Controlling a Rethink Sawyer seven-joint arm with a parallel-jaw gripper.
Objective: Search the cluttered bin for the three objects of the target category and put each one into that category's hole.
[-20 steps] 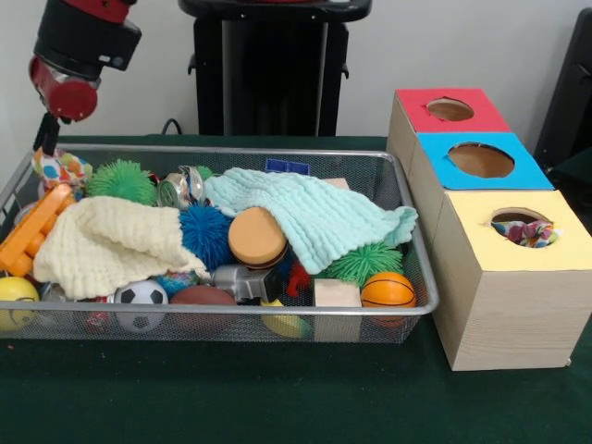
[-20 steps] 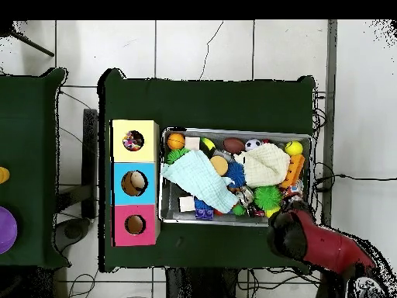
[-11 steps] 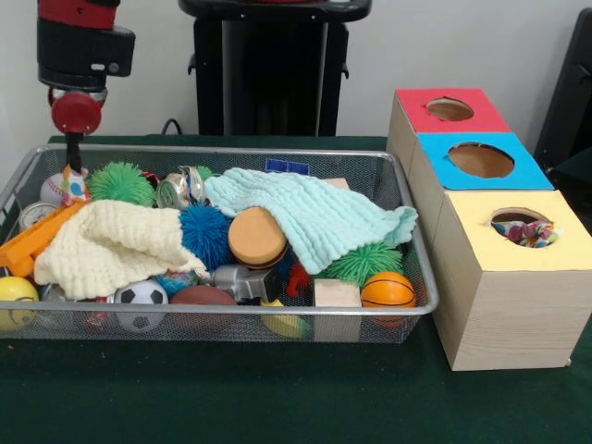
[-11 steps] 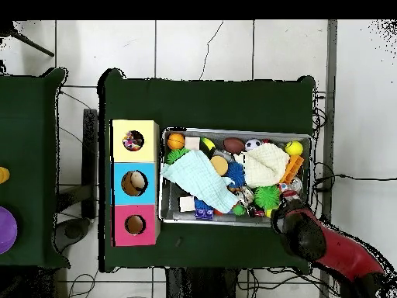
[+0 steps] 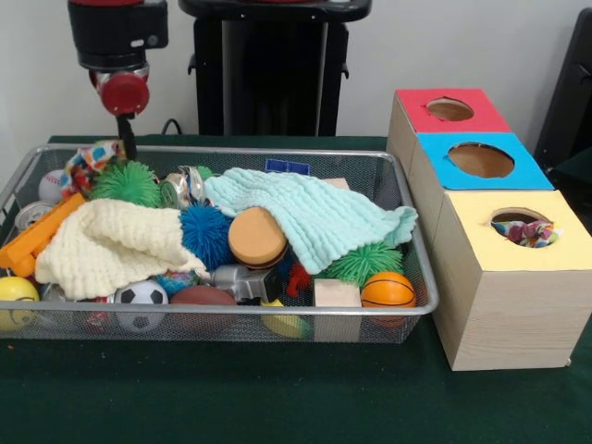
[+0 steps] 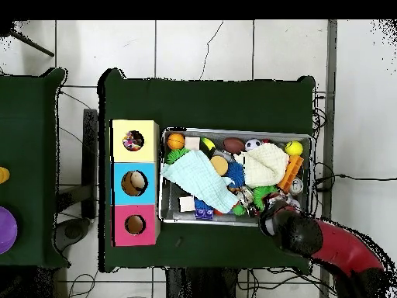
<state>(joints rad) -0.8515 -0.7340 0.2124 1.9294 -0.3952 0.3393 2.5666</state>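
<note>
Several balls line the near wall of the wire bin (image 5: 277, 314), a soccer ball (image 5: 141, 303) and a small basketball (image 5: 388, 289) among them, and none of these has shifted in the last second. Level with them to the side, the yellow box (image 5: 518, 305) already shows a many-coloured bundle (image 5: 524, 231) in its hole, so I judge that at least one of the three is in and that this is the hole I am working for. Further in, the cream cloth (image 5: 111, 242) and the mint cloth (image 5: 310, 215) lie as they did, draped over the clutter. What has changed is at the far side. A second ago my claw (image 5: 123, 148) was in the bin's end corner beside the orange plastic piece (image 5: 32, 236); now it has moved along the far rim toward the boxes, and the patterned fabric toy (image 5: 95, 155) has come with it. That toy no longer sits in the corner. It hangs at rim height just over the green spiky ball (image 5: 125, 180), right against my fingers, so I take my claw to be closed on it, though the jaws themselves are too thin and dark to read well. From above, my arm (image 6: 326, 244) reaches over that same end of the bin. If the hold lasts, the carry runs the whole length of the bin to the yellow box, which stands nearer than the blue box (image 5: 518, 171) and the red box (image 5: 490, 116).
</note>
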